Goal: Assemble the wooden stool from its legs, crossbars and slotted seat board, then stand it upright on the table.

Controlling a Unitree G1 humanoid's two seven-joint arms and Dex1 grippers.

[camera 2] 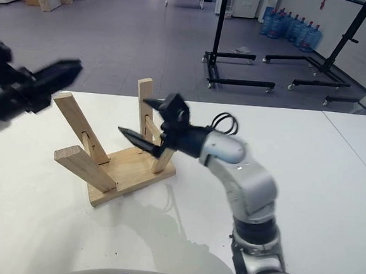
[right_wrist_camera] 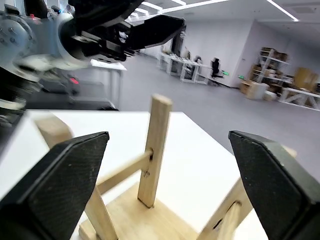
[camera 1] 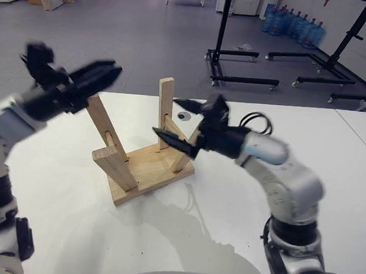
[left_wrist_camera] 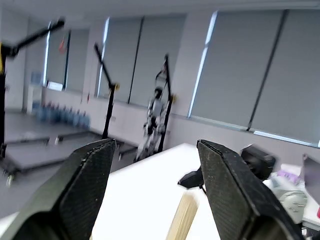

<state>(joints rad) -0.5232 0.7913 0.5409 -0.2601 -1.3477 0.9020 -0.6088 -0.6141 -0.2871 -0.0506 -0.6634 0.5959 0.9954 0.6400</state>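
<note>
Lying upside down on the white counter (camera 1: 335,142), the pale wooden stool (camera 1: 144,161) rests on its flat rectangular seat board (camera 1: 154,168) with its legs pointing up. The rear square-cut leg (camera 1: 165,107) stands nearly upright, and the slotted left leg (camera 1: 106,131) leans away to the robot's left. A short blocky front leg (camera 1: 116,168) juts toward the near edge. A fourth leg (camera 1: 182,157) rises at the board's right side, partly hidden. In the right wrist view a thin wooden crossbar (right_wrist_camera: 122,172) runs from the leaning leg toward the front one.

The black two-fingered right hand (camera 1: 175,120) hovers just right of the rear leg, above the board's right corner. Its fingers are spread wide, one high and one low, with nothing held between them. Whether the lower finger touches the fourth leg cannot be told.

The black left hand (camera 1: 110,73) is raised over the top end of the leaning leg and apart from it. Its fingers stand parted around empty air.

Black metal stands on castors (camera 1: 240,59) and a cluster of blue water bottles (camera 1: 293,22) sit on the grey floor beyond the counter.
</note>
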